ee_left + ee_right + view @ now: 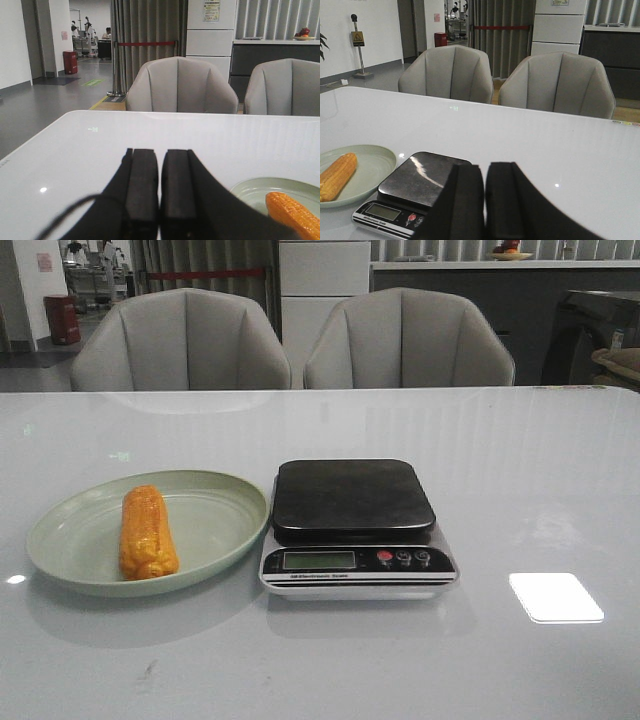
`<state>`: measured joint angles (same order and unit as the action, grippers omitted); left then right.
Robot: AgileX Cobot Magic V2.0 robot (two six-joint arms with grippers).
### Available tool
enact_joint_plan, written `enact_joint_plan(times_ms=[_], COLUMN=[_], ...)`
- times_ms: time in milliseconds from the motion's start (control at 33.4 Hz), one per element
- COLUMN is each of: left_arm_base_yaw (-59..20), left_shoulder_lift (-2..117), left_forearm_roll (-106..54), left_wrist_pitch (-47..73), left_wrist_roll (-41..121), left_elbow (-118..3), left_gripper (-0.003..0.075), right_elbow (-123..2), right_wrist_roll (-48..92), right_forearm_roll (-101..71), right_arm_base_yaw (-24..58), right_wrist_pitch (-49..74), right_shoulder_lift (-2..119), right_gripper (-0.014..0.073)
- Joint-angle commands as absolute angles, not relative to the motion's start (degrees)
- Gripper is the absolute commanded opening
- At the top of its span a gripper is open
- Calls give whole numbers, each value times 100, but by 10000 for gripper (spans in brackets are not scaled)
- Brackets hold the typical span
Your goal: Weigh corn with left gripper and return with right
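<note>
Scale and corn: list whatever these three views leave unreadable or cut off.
- Scale display: front view, too small and dim to read; right wrist view likewise.
- Corn: left wrist view cuts its near end at the frame edge; the right wrist view clips it too.
- Plate: partly hidden behind the left gripper in the left wrist view.
- Scale's near corner: covered by the right gripper in the right wrist view.
</note>
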<state>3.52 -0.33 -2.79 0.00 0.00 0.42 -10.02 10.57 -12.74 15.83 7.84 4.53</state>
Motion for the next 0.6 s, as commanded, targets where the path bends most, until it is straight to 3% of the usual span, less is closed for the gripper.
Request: enact_joint_plan(times_ms=[0,269,568], left_arm_base_yaw=[236,-577,-681], left_shoulder_lift=[-160,-160,-160], left_forearm_roll=[-245,-245,-245], left_wrist_pitch=[-447,-447,-447], left_wrist_roll=[-90,-90,-90], left_elbow=[224,224,224], left_gripper=[114,114,114], right_elbow=[-1146,-1146,-1146], right_wrist_roll=[1117,1117,1117], right_forearm_roll=[-1314,-1314,-1314], right_arm_base_yaw=[1583,1583,1583], right_wrist_pitch=[374,374,374], right_shoulder_lift=[513,513,513], right_gripper=[185,185,185])
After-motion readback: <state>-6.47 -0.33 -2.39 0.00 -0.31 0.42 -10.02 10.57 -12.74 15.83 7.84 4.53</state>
